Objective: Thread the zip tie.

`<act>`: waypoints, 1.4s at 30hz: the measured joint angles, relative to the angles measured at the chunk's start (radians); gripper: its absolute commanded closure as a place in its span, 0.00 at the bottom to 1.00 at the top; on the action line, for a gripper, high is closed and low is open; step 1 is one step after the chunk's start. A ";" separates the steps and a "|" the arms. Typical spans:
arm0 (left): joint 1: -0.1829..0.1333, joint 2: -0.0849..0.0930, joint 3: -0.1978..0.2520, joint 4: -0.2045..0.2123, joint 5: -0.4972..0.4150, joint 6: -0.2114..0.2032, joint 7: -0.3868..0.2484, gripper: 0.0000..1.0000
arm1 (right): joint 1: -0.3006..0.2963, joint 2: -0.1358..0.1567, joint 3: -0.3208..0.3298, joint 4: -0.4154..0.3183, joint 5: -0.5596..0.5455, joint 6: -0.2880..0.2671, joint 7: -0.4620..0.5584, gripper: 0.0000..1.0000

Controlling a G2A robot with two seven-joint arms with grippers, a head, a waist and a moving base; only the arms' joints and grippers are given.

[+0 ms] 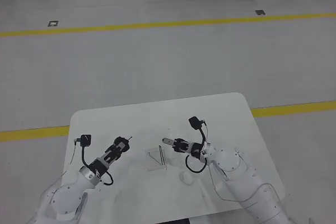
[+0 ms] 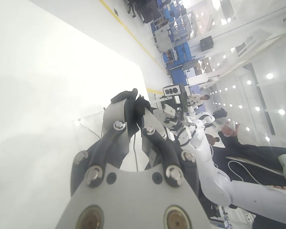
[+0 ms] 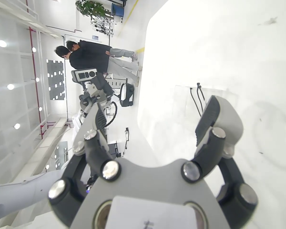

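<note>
Left gripper: jaws closed on black zip tie, beside clear sheet; right gripper: jaws wide apart, empty, near clear sheet; spare ties on it.

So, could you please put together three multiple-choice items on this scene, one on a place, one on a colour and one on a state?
1. Where do the loose zip ties lie?
A. On the table, just ahead of the right tool
B. On the floor
C. Hanging over the table's edge

2. What colour are they?
A. White
B. Black
C. Yellow

3. How does the right tool stand?
A. Shut on a zip tie
B. Shut, empty
C. Open, empty

Answers:
1 A: the right wrist view shows them lying flat on the tabletop beyond the tool.
2 B: they show as thin black strands against the white surface.
3 C: its fingers are spread wide, with the table's edge and the floor seen between them.
</note>
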 measured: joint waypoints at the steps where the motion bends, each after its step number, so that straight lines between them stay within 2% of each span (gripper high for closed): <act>1: 0.003 0.002 -0.007 0.002 -0.016 -0.010 -0.010 1.00 | -0.001 0.000 -0.002 0.000 -0.001 0.000 -0.003 0.00; 3: 0.003 0.005 -0.014 0.004 -0.038 -0.025 -0.027 1.00 | 0.002 0.000 -0.015 -0.005 -0.027 0.007 -0.007 0.00; 6: -0.003 0.007 -0.015 -0.001 -0.031 -0.048 -0.041 1.00 | 0.025 -0.003 -0.060 -0.019 -0.100 0.053 0.000 0.00; 9: -0.004 0.007 -0.014 -0.001 -0.029 -0.047 -0.038 1.00 | 0.066 -0.008 -0.118 -0.023 -0.182 0.144 0.037 0.00; 12: -0.004 0.007 -0.014 -0.001 -0.029 -0.047 -0.038 1.00 | 0.075 -0.008 -0.134 -0.029 -0.201 0.200 0.058 0.00; 15: -0.003 0.007 -0.013 0.005 -0.046 -0.035 -0.029 1.00 | 0.074 -0.006 -0.130 -0.032 -0.216 0.208 0.069 0.00; 17: 0.008 0.010 -0.032 0.018 -0.091 -0.034 -0.039 1.00 | 0.074 -0.006 -0.130 -0.032 -0.214 0.207 0.069 0.00; 20: 0.028 0.017 -0.071 0.034 -0.175 -0.058 -0.083 1.00 | 0.074 -0.006 -0.130 -0.032 -0.213 0.207 0.068 0.00; 23: 0.034 0.021 -0.087 0.025 -0.213 -0.063 -0.117 1.00 | 0.073 -0.007 -0.139 -0.034 -0.220 0.211 0.062 0.00; 24: 0.035 0.021 -0.087 0.023 -0.213 -0.063 -0.118 1.00 | 0.075 -0.008 -0.150 -0.039 -0.234 0.226 0.061 0.00; 26: 0.034 0.021 -0.086 0.023 -0.211 -0.062 -0.117 1.00 | 0.091 -0.014 -0.185 -0.061 -0.271 0.289 0.064 0.00; 28: 0.034 0.021 -0.086 0.024 -0.211 -0.062 -0.117 1.00 | 0.110 -0.020 -0.223 -0.092 -0.314 0.375 0.077 0.00; 30: 0.034 0.021 -0.086 0.024 -0.211 -0.062 -0.117 1.00 | 0.113 -0.023 -0.238 -0.106 -0.347 0.417 0.085 0.00; 34: 0.034 0.021 -0.086 0.024 -0.211 -0.062 -0.117 1.00 | 0.074 -0.024 -0.204 -0.144 -0.432 0.401 0.082 0.00; 42: 0.034 0.021 -0.086 0.024 -0.211 -0.062 -0.117 1.00 | 0.070 -0.026 -0.214 -0.158 -0.430 0.396 0.064 0.00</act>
